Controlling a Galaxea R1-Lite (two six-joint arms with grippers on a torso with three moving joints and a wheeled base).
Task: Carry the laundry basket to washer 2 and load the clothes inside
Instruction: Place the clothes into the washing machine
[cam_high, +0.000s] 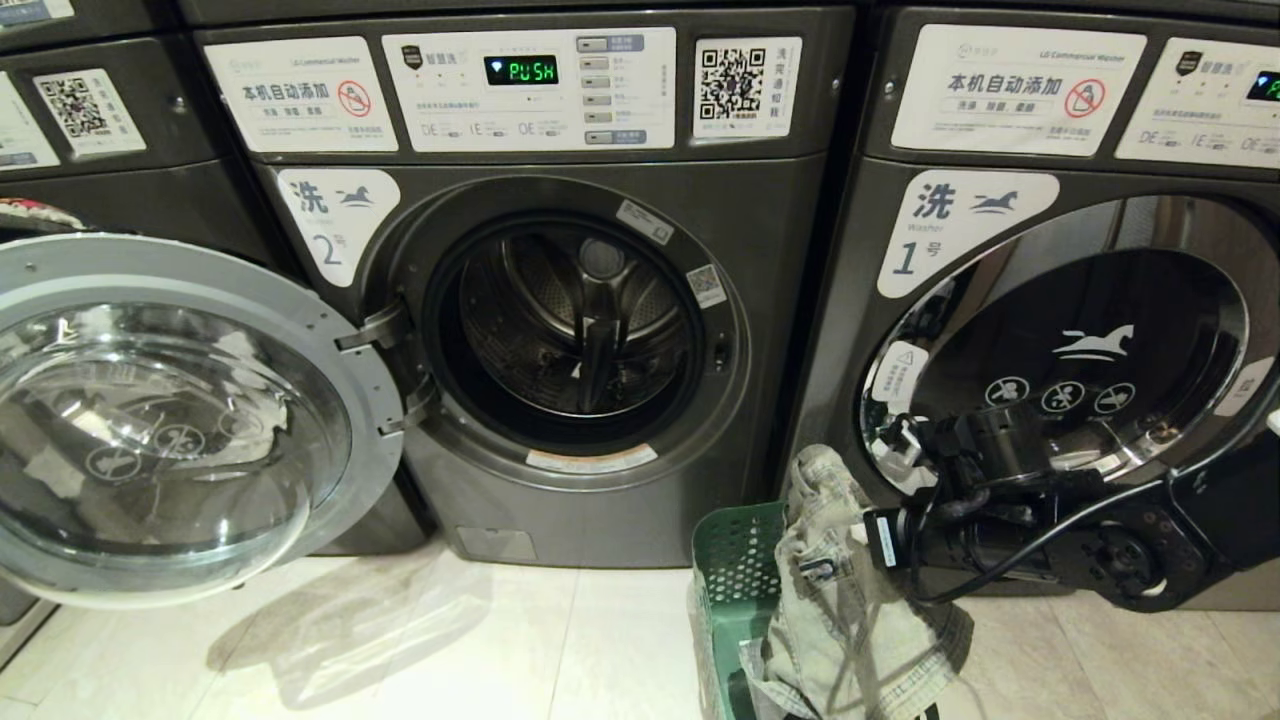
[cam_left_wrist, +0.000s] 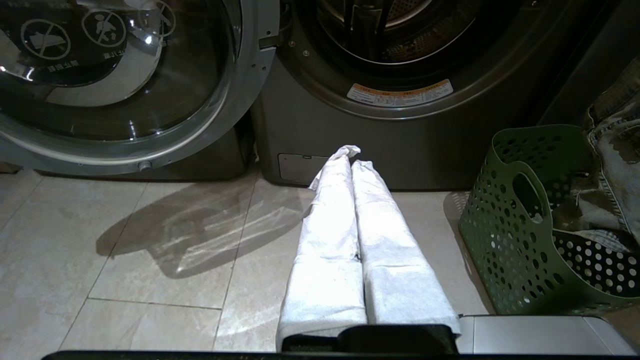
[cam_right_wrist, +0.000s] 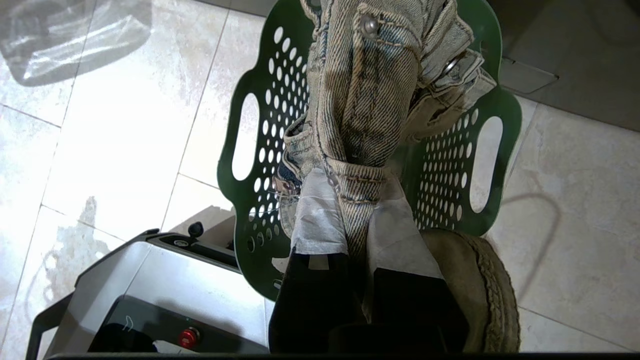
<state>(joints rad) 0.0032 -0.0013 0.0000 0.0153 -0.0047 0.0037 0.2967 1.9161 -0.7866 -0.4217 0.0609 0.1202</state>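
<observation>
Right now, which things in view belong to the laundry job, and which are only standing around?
Belong to the job:
- denim garment, clamped in the right gripper
- green laundry basket on the floor
- washer 2, its door swung open

Only standing around:
- washer 1, door closed
- left gripper, shut, empty

The left gripper (cam_left_wrist: 352, 157), fingers pressed together, pointed at washer 2 (cam_left_wrist: 400, 130); the laundry basket (cam_left_wrist: 530, 235) stood beside them.

Faded denim clothes (cam_high: 840, 600) hanging above green basket (cam_high: 735, 560), washer 2 (cam_high: 570, 320) open.
</observation>
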